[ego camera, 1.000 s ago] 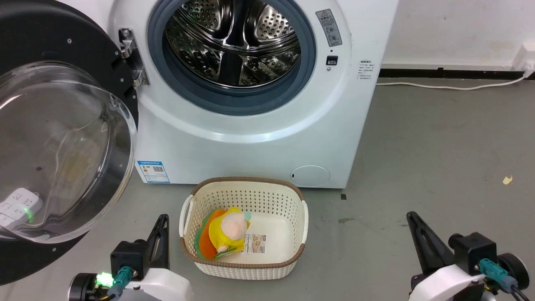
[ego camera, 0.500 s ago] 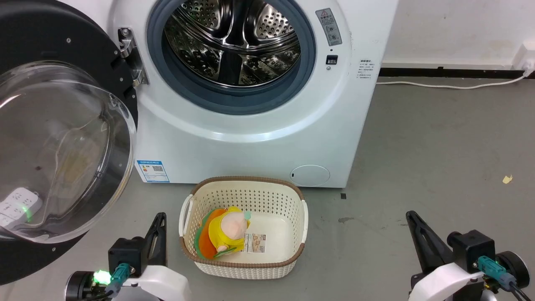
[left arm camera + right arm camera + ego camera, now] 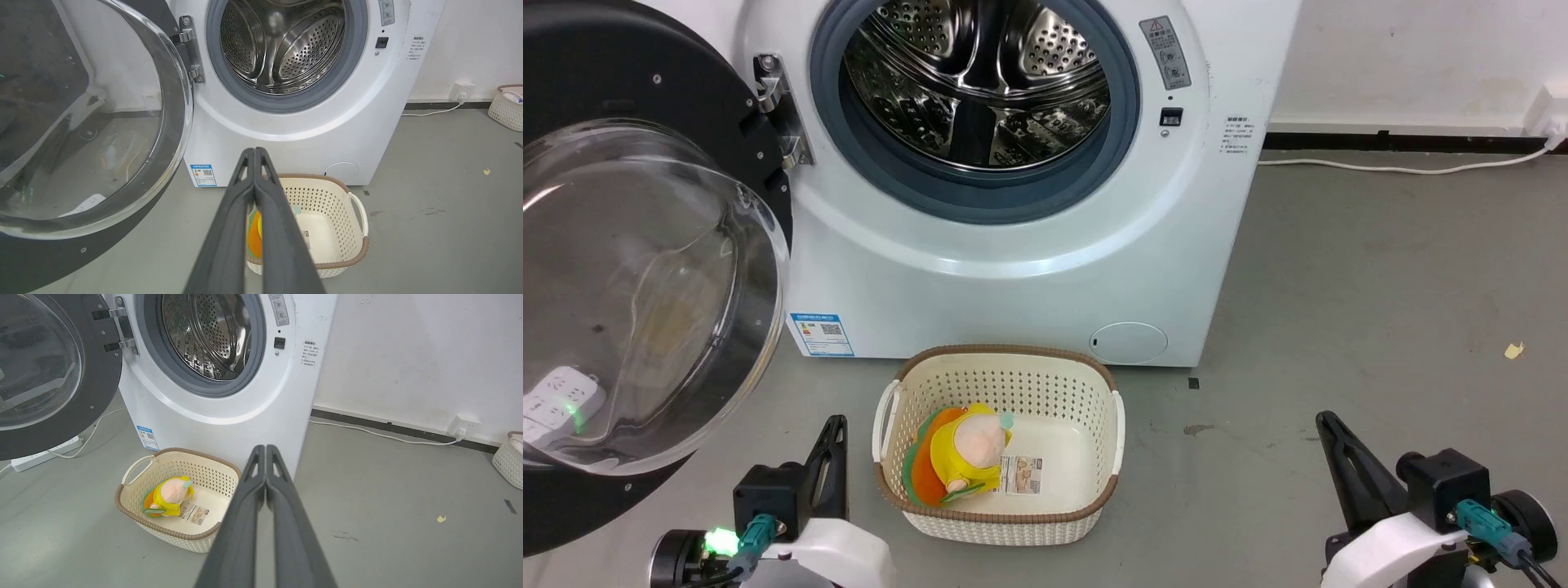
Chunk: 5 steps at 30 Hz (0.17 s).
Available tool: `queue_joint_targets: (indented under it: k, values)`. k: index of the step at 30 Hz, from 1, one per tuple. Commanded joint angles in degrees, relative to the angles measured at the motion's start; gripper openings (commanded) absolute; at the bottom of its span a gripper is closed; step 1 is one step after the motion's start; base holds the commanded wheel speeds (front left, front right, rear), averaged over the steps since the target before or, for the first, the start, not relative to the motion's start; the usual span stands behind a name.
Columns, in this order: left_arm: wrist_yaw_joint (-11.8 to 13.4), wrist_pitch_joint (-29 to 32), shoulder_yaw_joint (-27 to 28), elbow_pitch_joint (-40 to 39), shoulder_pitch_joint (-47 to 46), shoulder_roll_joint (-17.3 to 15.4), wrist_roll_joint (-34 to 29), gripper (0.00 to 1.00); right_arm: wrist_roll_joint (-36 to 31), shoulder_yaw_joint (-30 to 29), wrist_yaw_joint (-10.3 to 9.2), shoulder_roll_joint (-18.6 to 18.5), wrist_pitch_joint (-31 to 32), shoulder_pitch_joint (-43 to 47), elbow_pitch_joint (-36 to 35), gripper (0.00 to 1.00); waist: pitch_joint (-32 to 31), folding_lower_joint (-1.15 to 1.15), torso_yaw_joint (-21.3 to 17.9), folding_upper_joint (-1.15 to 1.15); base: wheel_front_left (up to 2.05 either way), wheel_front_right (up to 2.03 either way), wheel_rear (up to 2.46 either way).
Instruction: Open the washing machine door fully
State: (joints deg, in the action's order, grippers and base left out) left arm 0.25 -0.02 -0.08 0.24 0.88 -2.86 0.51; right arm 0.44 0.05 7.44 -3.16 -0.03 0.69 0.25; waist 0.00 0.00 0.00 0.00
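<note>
Left tool (image 3: 836, 429), pressed together and empty, stands nearer the washing machine door (image 3: 637, 269), swung wide at its ten o'clock; right tool (image 3: 1331, 429), likewise pressed together, well apart.

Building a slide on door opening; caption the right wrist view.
Washing machine door stands wide open, steel drum exposed, plush toy in cream basket, right gripper shut and empty.

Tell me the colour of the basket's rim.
Brown rim on a cream perforated basket; the right wrist view shows it best.
</note>
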Motion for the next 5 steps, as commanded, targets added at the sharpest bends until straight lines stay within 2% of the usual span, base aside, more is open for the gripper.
queue_joint_targets:
  k: [1,5]
  values:
    - [-0.25,0.02,0.08,-0.24,-0.88,-0.02,-0.51,0.00,-0.44,-0.05,0.05,0.28,0.03,-0.69,-0.25,0.00,0.00,0.00,0.00,0.00,0.00,0.00,0.00]
    - [-0.25,0.02,0.08,-0.24,-0.88,-0.02,-0.51,0.00,-0.44,-0.05,0.05,0.28,0.03,-0.69,-0.25,0.00,0.00,0.00,0.00,0.00,0.00,0.00,0.00]
